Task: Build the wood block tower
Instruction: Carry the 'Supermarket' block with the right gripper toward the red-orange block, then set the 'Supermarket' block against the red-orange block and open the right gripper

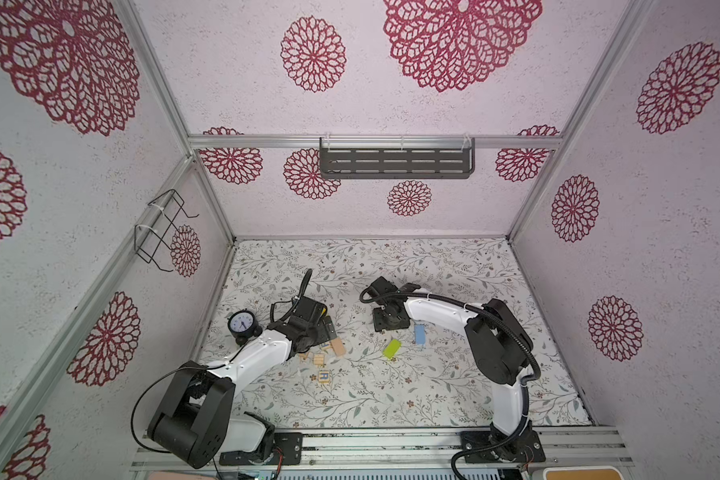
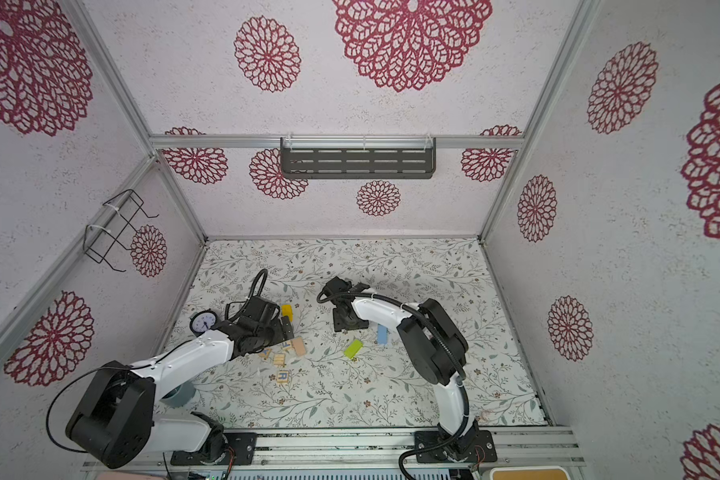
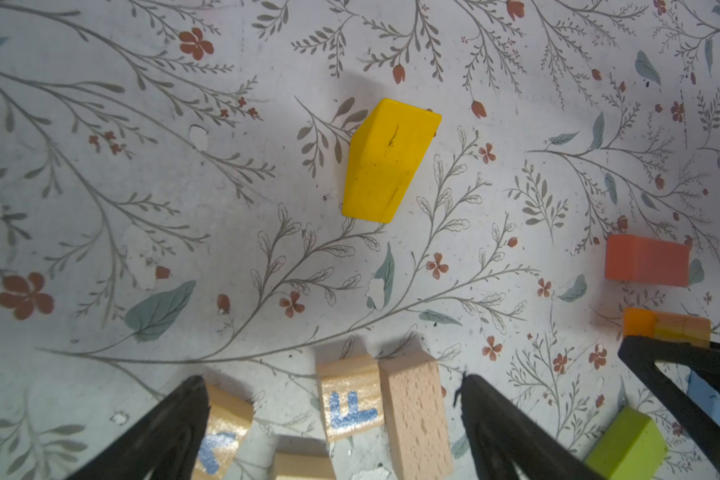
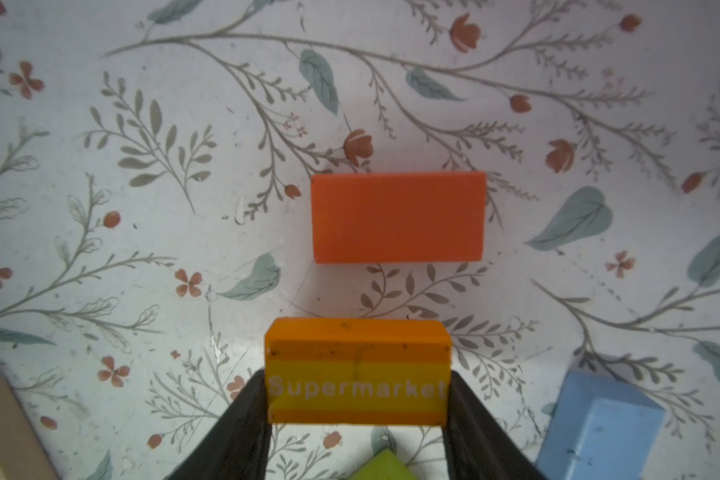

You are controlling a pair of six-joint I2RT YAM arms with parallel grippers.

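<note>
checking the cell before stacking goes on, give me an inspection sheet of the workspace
surface: floral table cover, small chipped spots
job's things: nothing stacked yet; yellow block, orange block, light blue block, lime green block, tan block and lettered cubes lie loose
clutter: small clock by the left arm
grippers: left gripper open over lettered cubes and tan block; right gripper shut on supermarket block
cables: black hose along the right arm; black cable loops beside the left arm
surroundings: flower-print walls, black shelf, wire rack
</note>
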